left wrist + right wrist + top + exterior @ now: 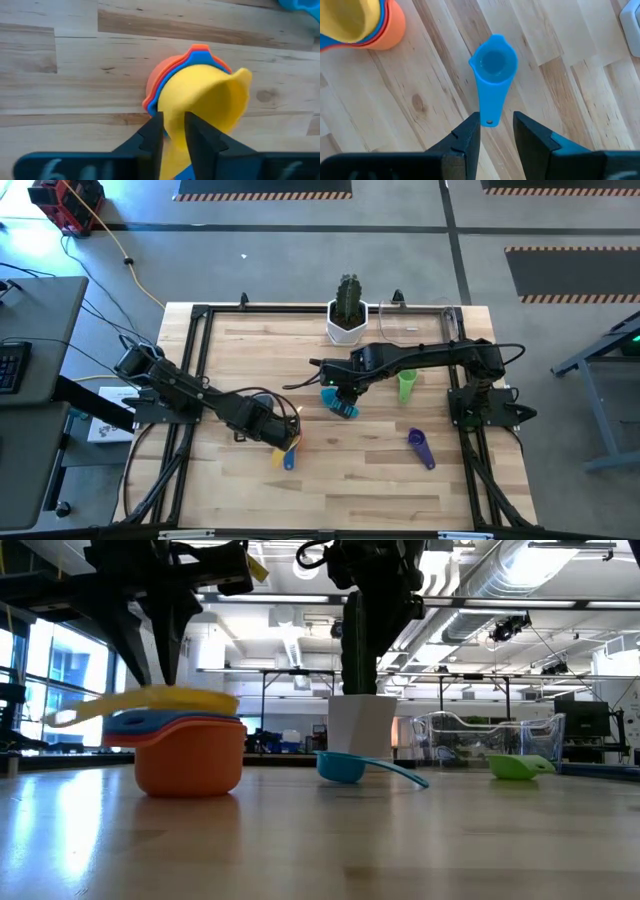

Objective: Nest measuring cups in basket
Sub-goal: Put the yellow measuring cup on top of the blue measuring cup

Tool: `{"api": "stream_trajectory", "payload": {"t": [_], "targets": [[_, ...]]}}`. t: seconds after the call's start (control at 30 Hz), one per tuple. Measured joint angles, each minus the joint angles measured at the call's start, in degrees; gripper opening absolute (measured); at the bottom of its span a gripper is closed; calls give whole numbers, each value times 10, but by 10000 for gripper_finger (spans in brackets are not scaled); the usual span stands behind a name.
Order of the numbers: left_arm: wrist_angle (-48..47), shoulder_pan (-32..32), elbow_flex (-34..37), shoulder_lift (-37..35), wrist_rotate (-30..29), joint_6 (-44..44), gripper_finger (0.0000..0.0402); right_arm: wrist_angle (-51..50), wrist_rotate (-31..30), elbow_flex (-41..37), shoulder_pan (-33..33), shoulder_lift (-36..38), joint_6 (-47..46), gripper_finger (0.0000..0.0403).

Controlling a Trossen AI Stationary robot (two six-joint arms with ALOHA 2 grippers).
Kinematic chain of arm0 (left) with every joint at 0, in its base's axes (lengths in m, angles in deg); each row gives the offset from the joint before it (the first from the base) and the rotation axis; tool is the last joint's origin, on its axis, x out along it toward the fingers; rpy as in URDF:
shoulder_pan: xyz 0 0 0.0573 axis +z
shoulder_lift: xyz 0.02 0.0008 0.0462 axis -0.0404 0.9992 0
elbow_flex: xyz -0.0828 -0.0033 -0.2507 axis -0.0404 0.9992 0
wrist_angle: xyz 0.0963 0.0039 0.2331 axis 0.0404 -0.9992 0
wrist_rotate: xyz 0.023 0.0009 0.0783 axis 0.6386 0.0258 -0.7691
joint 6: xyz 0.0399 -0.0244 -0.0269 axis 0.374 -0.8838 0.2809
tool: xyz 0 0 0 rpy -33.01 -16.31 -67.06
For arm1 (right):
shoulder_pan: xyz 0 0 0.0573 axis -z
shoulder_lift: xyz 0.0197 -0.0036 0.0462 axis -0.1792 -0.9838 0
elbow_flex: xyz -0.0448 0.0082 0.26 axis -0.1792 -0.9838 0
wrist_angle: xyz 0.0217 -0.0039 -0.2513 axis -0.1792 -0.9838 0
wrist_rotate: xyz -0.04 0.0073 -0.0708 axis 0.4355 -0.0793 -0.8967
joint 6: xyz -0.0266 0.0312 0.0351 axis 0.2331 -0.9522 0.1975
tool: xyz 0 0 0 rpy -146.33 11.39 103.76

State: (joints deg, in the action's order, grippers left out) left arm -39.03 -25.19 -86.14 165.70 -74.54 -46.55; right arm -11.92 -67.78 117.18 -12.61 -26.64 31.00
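Left wrist view shows the left end effector (173, 131) with fingers slightly apart around the yellow cup's (207, 107) handle, on the orange cup (190, 758) stack. The right end effector (496, 131) hangs parted, empty, over the teal cup (493, 70). No writing is readable. The basket (490, 735) stands beside the cactus pot (360, 725) on the counter (350, 470).

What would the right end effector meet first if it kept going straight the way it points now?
Most likely the teal cup: its handle lies between the open fingers of the right end effector, which points down at the table. How high it hangs above the handle is unclear.
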Motion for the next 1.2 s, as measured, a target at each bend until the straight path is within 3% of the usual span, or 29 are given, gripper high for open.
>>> {"api": "stream_trajectory", "payload": {"t": [0.27, 0.57, 1.0, 1.2], "targets": [[0, 0, 0, -2, 4, 18, 114, 0, 1, 0, 0, 0, 0, 108], [0, -17, 0, -11, 94, 114, 113, -4, 23, 0, -8, 0, -30, 108], [-58, -54, 0, 4, 87, 194, 104, -9, 37, 0, -74, 0, -165, 108], [-40, -52, 0, 31, 87, 237, 104, -5, 37, 0, -94, 0, -226, 108]]}}
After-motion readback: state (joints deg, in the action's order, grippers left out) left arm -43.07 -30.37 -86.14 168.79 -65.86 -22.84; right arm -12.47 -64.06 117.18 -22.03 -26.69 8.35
